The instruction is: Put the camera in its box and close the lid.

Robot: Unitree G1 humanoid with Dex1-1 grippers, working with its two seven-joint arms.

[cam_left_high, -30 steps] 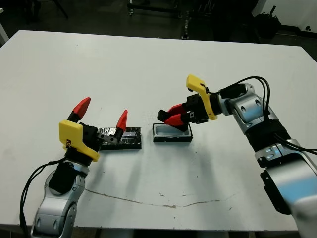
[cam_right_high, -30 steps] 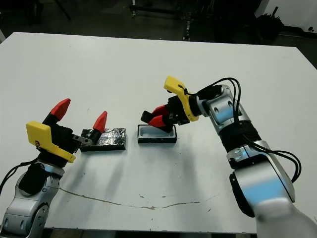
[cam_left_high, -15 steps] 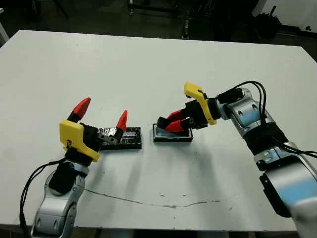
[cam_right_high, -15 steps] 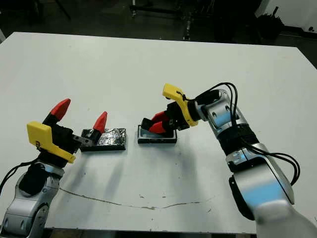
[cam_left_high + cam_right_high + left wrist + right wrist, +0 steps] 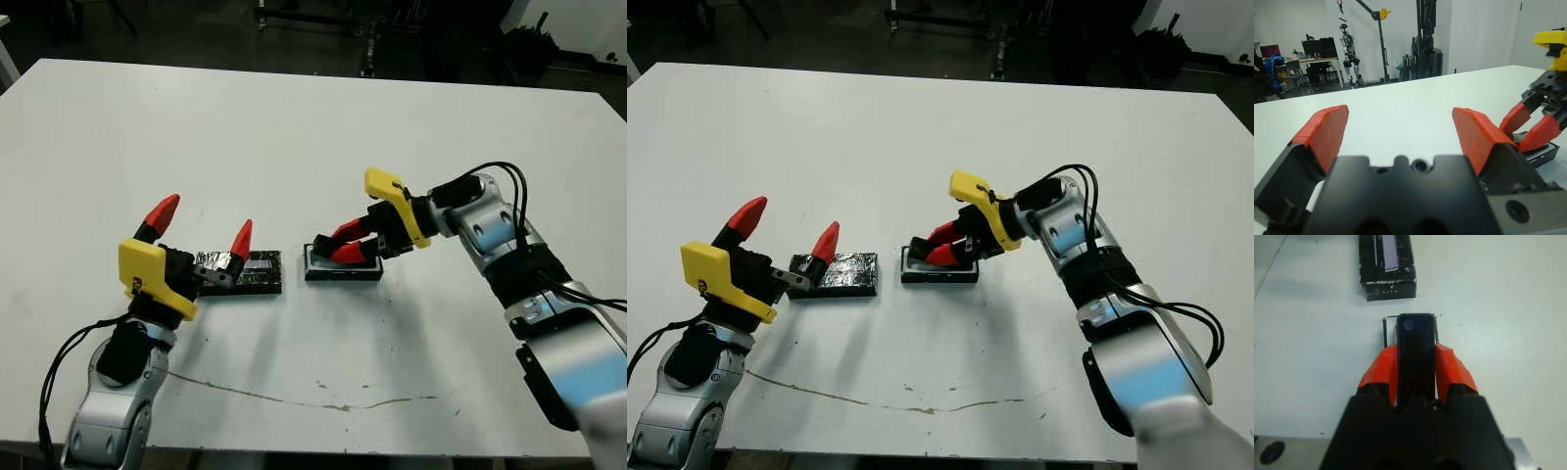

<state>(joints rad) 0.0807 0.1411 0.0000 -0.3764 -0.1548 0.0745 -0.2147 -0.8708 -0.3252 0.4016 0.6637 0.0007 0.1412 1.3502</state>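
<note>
My right gripper [image 5: 1416, 355] is shut on the camera [image 5: 1415, 333], a slim black bar, and holds it low over the box [image 5: 343, 268]. In the right wrist view the camera's far end lies inside the box's thin rim [image 5: 1384, 328]; whether it rests on the lining is hidden. The lid [image 5: 242, 272], a glossy black slab with a pale strip, lies flat just left of the box. My left gripper [image 5: 202, 223] hovers open over the lid's left end with nothing between its fingers. The left wrist view shows the right gripper [image 5: 1532, 125] at the box [image 5: 1543, 152].
A thin crack line [image 5: 294, 394] runs across the white table near its front edge. Dark stands and equipment [image 5: 372, 29] rise beyond the far edge. Bare tabletop lies behind and to the right of the box.
My right gripper has come down and slightly toward me with the camera, from above the box to down at its rim. The left arm and the lid have not moved.
</note>
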